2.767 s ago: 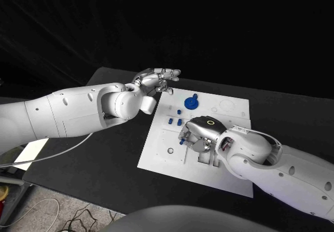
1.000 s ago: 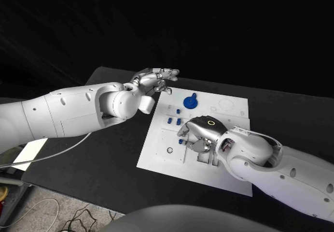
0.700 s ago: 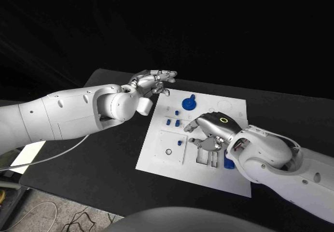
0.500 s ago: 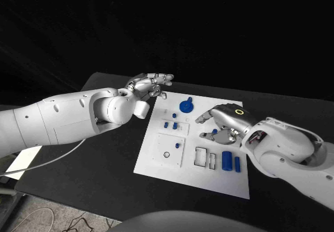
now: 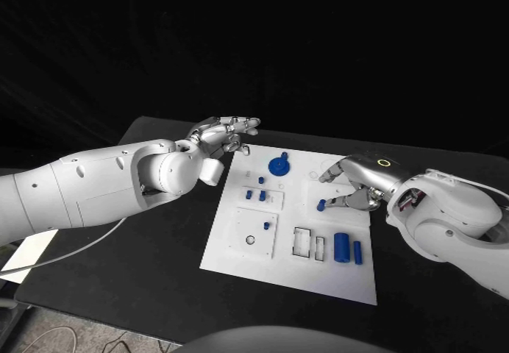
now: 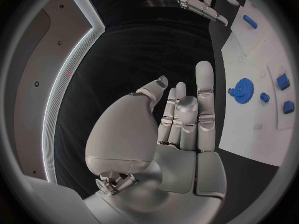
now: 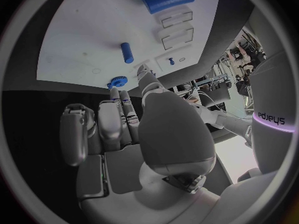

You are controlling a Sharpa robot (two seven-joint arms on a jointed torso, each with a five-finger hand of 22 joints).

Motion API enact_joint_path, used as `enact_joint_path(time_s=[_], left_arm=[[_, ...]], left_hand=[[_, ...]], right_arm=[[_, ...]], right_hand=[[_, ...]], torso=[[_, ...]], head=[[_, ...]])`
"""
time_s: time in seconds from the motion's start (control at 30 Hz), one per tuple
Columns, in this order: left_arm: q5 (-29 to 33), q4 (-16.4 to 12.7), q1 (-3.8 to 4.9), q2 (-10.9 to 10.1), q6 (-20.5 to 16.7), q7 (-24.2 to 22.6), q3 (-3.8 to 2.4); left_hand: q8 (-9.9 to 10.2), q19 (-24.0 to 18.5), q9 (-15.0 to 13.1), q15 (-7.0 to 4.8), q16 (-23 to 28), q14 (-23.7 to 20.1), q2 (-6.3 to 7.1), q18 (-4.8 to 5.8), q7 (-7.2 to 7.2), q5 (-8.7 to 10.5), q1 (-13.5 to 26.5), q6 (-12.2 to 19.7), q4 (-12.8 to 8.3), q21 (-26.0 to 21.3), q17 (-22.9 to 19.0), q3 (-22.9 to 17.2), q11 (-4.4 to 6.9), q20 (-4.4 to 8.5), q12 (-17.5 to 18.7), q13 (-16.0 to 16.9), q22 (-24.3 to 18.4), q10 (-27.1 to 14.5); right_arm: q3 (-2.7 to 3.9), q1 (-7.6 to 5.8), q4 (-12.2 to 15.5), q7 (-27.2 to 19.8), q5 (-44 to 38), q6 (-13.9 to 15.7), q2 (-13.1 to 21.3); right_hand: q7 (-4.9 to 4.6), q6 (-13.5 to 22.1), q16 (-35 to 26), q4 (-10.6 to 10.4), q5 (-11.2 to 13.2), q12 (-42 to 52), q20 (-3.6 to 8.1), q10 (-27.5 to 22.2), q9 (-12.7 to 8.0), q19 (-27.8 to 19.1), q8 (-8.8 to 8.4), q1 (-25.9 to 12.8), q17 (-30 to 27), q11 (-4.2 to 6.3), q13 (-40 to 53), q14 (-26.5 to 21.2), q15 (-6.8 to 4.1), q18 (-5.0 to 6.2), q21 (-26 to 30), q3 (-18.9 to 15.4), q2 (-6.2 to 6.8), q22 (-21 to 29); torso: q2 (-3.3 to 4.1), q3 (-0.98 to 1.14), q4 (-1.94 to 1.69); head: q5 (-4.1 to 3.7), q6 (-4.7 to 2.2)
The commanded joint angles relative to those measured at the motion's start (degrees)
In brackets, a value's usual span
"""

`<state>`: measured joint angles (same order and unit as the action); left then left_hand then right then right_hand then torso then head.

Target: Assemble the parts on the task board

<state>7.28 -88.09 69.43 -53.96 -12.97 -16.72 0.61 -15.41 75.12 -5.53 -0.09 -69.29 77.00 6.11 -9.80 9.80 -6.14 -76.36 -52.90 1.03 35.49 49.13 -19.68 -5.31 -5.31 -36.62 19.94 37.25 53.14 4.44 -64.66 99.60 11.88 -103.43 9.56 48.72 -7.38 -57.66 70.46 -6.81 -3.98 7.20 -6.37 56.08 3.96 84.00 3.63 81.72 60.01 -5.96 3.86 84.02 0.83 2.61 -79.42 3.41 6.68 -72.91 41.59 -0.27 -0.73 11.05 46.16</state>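
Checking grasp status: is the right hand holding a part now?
No. The right hand hovers over the task board, fingers apart, nothing between them.

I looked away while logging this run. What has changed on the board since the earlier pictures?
The right hand, holding nothing, has drawn back from over the middle of the task board to its right edge, uncovering two blue cylinders beside the rectangular slots. The left hand stays raised past the board's far left corner, and the blue gear has not moved.

The head camera looks down on the whole task board (image 5: 278, 257), while both wrist cameras sit close behind their hands, sharing its blue gear (image 6: 243, 90).
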Motion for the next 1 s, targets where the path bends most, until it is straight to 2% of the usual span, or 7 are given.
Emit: enact_joint_path(time_s=[0.03, 0.13, 0.33, 0.47, 0.7, 1.0], left_arm=[[-0.2, 0.0, 0.06, 0.1, 1.3, -0.3, -0.02], [-0.2, 0.1, 0.06, 0.2, 1.3, -0.3, -0.02], [-0.2, 0.1, 0.06, 0.1, 1.2, -0.3, -0.02], [-0.2, 0.1, 0.05, 0.1, 1.2, -0.3, -0.02], [-0.2, 0.1, 0.05, 0.2, 1.2, -0.3, -0.02], [-0.2, 0.2, 0.05, 0.2, 1.2, -0.2, -0.02]], left_hand=[[-0.2, 0.2, -0.1, 0.36, -0.2, -0.1, 0.04, -0.48, 0.13, -0.37, -0.7, 0.3, -0.3, -0.2, 0.0, 0.0, 0.08, -0.41, -0.2, 0.0, -0.1, -0.5], [-0.2, 0.2, -0.1, 0.36, -0.2, -0.1, 0.04, -0.48, 0.13, -0.37, -0.7, 0.3, -0.3, -0.2, 0.0, 0.0, 0.08, -0.41, -0.2, 0.0, -0.1, -0.5], [-0.2, 0.2, -0.1, 0.36, -0.2, -0.1, 0.04, -0.48, 0.13, -0.37, -0.7, 0.3, -0.3, -0.2, 0.0, 0.0, 0.08, -0.41, -0.2, 0.0, -0.1, -0.5], [-0.2, 0.2, -0.1, 0.36, -0.2, -0.1, 0.04, -0.48, 0.13, -0.37, -0.7, 0.3, -0.3, -0.2, 0.0, 0.0, 0.08, -0.41, -0.2, 0.0, -0.1, -0.5], [-0.2, 0.2, -0.1, 0.36, -0.2, -0.1, 0.04, -0.48, 0.13, -0.37, -0.7, 0.3, -0.3, -0.2, 0.0, 0.0, 0.08, -0.41, -0.2, 0.0, -0.1, -0.5], [-0.3, 0.1, -0.1, 0.41, -0.2, -0.1, 0.00, -0.48, 0.17, -0.38, -0.7, 0.5, -0.4, -0.2, -0.1, -0.1, 0.04, -0.46, -0.4, -0.1, -0.1, -0.7]], right_arm=[[-0.02, 0.14, -0.1, 0.9, -1.1, -4.3, -0.3], [-0.05, 0.22, -0.2, 0.9, -1.1, -5.6, -0.6], [-0.10, 0.55, -0.2, 1.2, -1.1, -7.8, -1.1], [-0.22, 0.70, -0.7, 1.3, -1.1, -8.6, -1.7], [-0.44, 1.06, -2.2, 1.5, -1.6, -8.2, -3.2], [-0.56, 1.40, -3.6, 1.4, -1.8, -7.7, -4.4]], right_hand=[[-0.37, -0.9, -0.3, -0.3, 0.0, 0.6, -0.11, 1.1, 0.1, 1.8, 0.43, 0.5, -0.3, 0.24, 0.0, 1.0, -0.25, 0.78, 0.1, 0.0, -0.30, -0.1], [-0.70, -1.7, -0.4, -0.2, 0.0, 1.1, 0.08, 1.9, 0.2, 1.8, 0.57, 0.7, -0.5, 0.51, 0.0, 0.9, -0.46, 0.78, 0.1, 0.0, -0.72, -0.1], [-0.84, -3.2, -0.6, 0.3, 0.1, 2.0, 0.41, 4.3, 0.2, 1.9, 0.56, 1.5, -0.9, 0.87, 0.0, 1.0, -0.76, 0.75, 0.1, 0.5, -2.01, -0.1], [-0.72, -3.6, -0.7, 0.8, 0.5, 1.9, 0.52, 5.3, 0.1, 1.9, 0.32, 2.3, -1.0, 1.00, -0.1, 1.0, -0.86, 0.74, 0.1, 1.3, -2.97, -0.1], [-0.67, -3.9, -0.7, 1.4, 0.8, 1.0, 0.62, 6.2, 0.0, 1.9, 0.07, 3.6, -1.2, 1.04, -0.3, 1.0, -0.92, 0.72, 0.1, 3.5, -4.30, -0.2], [-0.74, -4.0, -0.7, 1.7, 0.8, 0.2, 0.62, 6.5, -0.1, 2.0, 0.04, 3.9, -1.2, 0.98, -0.3, 1.1, -0.90, 0.71, 0.0, 5.0, -4.62, -0.2]], torso=[[0.03, 0.04, -0.03], [0.03, -0.06, -0.06], [0.05, 0.04, 0.00], [0.04, -0.05, 0.03], [0.05, 0.02, -0.06], [0.03, -0.03, -0.02]], head=[[0.14, 0.20], [0.01, 0.25], [-0.01, 0.34], [-0.09, 0.28], [-0.26, 0.23], [-0.36, 0.32]])
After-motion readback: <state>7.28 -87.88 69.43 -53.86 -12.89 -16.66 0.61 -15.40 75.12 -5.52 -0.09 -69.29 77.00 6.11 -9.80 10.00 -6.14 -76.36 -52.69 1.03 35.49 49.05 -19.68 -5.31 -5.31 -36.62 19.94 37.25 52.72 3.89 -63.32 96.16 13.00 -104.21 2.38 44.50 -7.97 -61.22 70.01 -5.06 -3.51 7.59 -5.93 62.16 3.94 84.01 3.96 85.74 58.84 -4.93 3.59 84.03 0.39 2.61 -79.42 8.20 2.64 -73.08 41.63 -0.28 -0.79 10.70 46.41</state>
